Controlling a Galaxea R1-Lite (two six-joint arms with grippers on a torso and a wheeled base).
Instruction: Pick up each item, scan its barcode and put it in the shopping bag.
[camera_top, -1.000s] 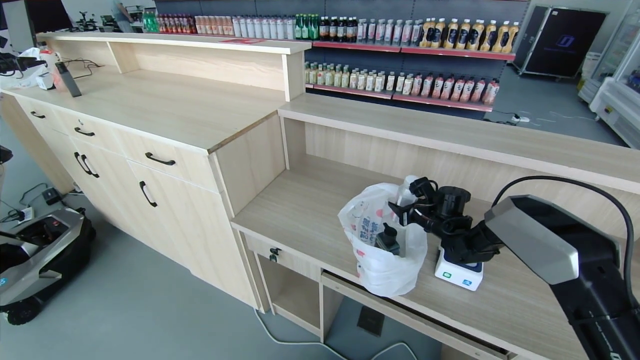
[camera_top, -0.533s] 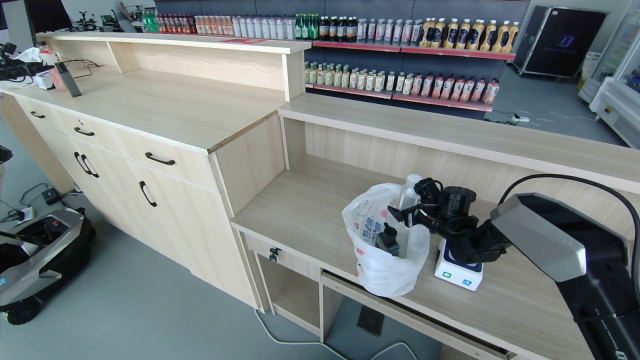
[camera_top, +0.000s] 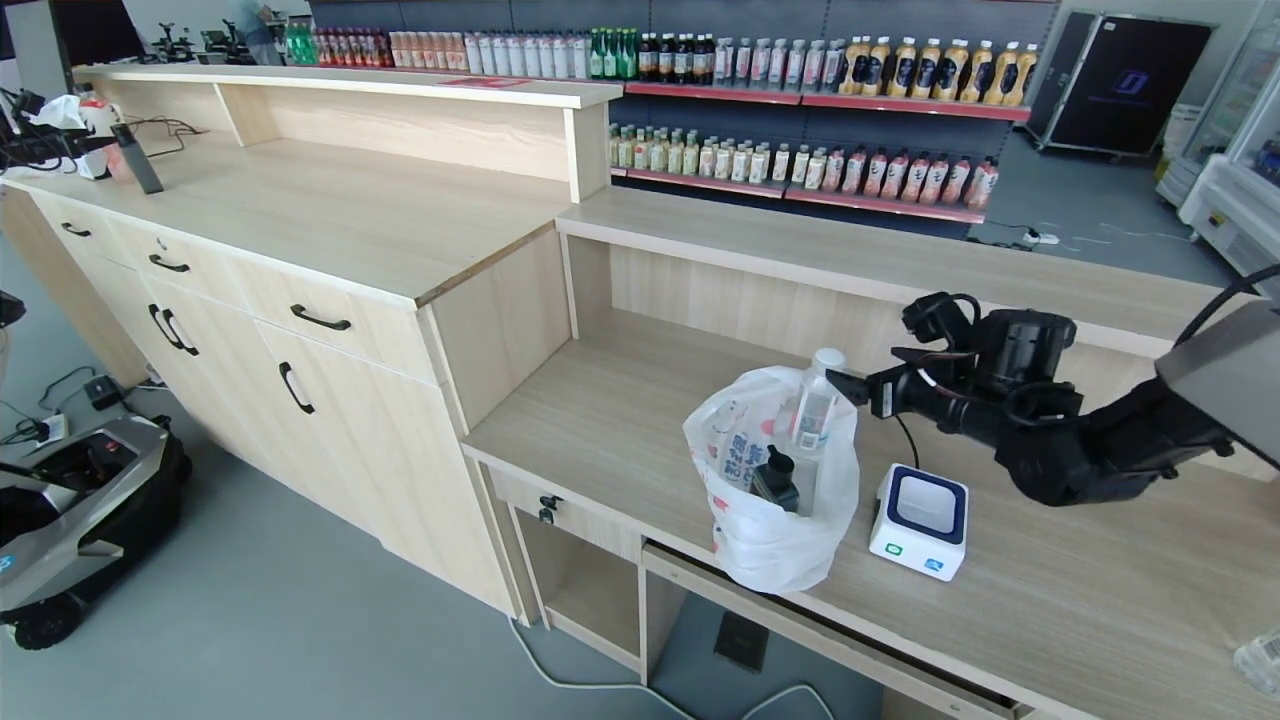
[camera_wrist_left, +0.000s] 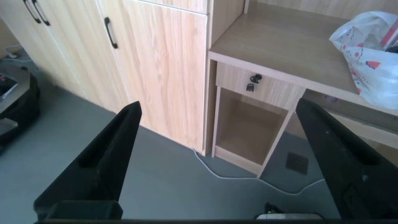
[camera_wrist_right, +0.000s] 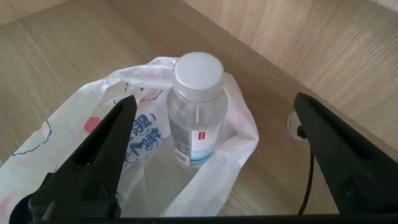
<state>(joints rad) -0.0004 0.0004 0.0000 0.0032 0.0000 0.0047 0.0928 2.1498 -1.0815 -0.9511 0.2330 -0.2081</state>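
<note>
Currently | right gripper (camera_top: 862, 378) fingers wide, empty, just right of shopping bag (camera_top: 770, 540) | bagged bottle (camera_top: 815, 405) upright inside | edge bottle (camera_top: 1262, 658) at counter (camera_top: 1050, 600) near-right corner, right arm nearer | left gripper (camera_wrist_left: 211, 155) wide, over floor on the left

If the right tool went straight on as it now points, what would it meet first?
Likely the white-capped clear plastic bottle standing in the white plastic shopping bag, though depth is unclear.
</note>
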